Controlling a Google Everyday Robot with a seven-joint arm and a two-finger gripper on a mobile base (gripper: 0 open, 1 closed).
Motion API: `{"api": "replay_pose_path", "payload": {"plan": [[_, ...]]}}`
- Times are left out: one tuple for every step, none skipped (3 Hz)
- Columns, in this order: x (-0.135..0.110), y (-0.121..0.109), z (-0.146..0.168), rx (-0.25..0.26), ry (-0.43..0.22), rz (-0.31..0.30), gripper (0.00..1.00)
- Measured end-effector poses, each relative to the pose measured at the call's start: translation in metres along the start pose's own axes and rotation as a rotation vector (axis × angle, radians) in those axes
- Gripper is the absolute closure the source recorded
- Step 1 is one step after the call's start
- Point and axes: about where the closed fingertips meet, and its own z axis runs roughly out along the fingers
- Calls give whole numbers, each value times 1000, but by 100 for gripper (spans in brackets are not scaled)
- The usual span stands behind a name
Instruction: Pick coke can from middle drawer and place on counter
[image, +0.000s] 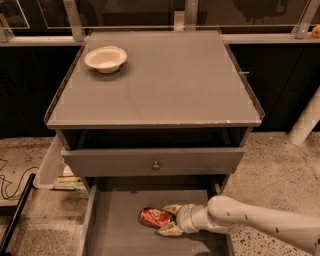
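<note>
Coke can (154, 216): lying on its side on the floor of the open middle drawer (115, 225), at 6 o'clock.
End effector (171, 220) at the can's 3 o'clock end, fingers closing on it. Arm (260, 225) enters from 4 o'clock. Surface (170, 80) above bears a cream bowl (105, 58) at 11 o'clock.

Even, fairly dim light falls from above on the counter (165, 85), leaving a broad pale sheen from its centre toward the front edge. The bowl (105, 58) near the back left corner casts a small soft shadow beside itself. Under the front edge the recess is deep in shade. The middle drawer (115, 220) is dimmer, darkest at its back under the drawer front (200, 161). There the gripper (167, 219), at the right end of the coke can (152, 217), catches pale light, and the can shows dull highlights. Beyond the back edge all is nearly black.
</note>
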Motion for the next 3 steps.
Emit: {"api": "replay_pose_path", "payload": {"plan": [[0, 0, 0, 0, 0, 0, 66], [0, 0, 0, 0, 0, 0, 89], [0, 0, 0, 0, 0, 0, 100]]}}
